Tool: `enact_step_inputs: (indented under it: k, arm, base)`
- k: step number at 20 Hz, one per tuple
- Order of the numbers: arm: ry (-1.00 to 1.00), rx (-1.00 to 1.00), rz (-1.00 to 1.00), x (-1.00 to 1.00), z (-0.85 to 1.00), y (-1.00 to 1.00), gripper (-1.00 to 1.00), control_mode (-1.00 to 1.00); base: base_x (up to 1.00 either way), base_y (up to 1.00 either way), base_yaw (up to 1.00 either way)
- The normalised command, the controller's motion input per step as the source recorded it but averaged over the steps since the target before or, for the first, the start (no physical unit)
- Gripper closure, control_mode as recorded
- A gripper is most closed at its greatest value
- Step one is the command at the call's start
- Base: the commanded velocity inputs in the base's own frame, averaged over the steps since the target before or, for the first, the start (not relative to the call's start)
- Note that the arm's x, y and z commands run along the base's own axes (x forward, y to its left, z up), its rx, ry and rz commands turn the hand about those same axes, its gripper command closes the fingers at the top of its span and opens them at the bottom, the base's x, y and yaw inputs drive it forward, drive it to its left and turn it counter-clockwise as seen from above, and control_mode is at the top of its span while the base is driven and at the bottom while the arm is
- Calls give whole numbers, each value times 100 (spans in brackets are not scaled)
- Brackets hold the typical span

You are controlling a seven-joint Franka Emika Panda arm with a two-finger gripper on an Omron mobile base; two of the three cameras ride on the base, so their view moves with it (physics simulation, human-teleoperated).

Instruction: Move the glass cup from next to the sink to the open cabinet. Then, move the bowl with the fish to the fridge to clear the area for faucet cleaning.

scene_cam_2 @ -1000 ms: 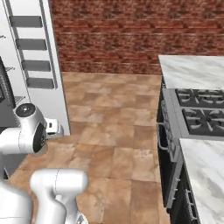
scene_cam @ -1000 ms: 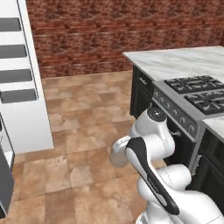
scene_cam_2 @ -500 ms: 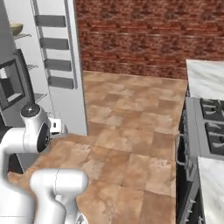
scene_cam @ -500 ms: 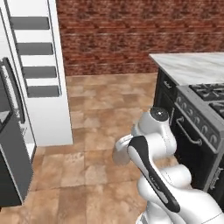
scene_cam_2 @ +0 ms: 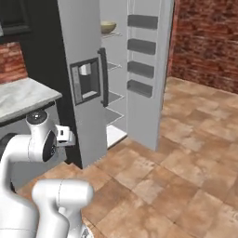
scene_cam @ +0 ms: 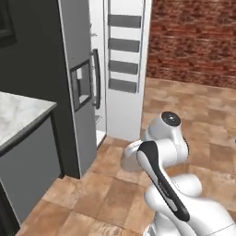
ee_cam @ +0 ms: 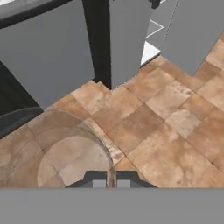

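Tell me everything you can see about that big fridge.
The fridge is tall with a smooth pale grey skin and stands on the brown tiled floor beside a marble counter. One door is shut and carries a dark dispenser panel and a dark vertical handle. The other door is swung open, showing four grey door shelves. Inside are thin shelves, and an olive-yellow bowl sits on the top one.

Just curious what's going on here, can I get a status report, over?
Pincer shut on glass cup rim. An olive bowl sits on top shelf of fridge, door open. Mostly tile floor ahead.
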Motion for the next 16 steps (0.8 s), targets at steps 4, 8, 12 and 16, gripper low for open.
enact_step_inputs:
  k: [4, 8, 12, 16]
  arm:
    - [0, 0, 0, 0, 0, 0, 100, 100]
    - [0, 0, 0, 0, 0, 0, 100, 100]
    - [0, 0, 0, 0, 0, 0, 100, 100]
    - [0, 0, 0, 0, 0, 0, 100, 100]
  base:
    - [4, -9, 87]
    - [11, -9, 88]
    - [28, -6, 86]
    - [41, -1, 82]
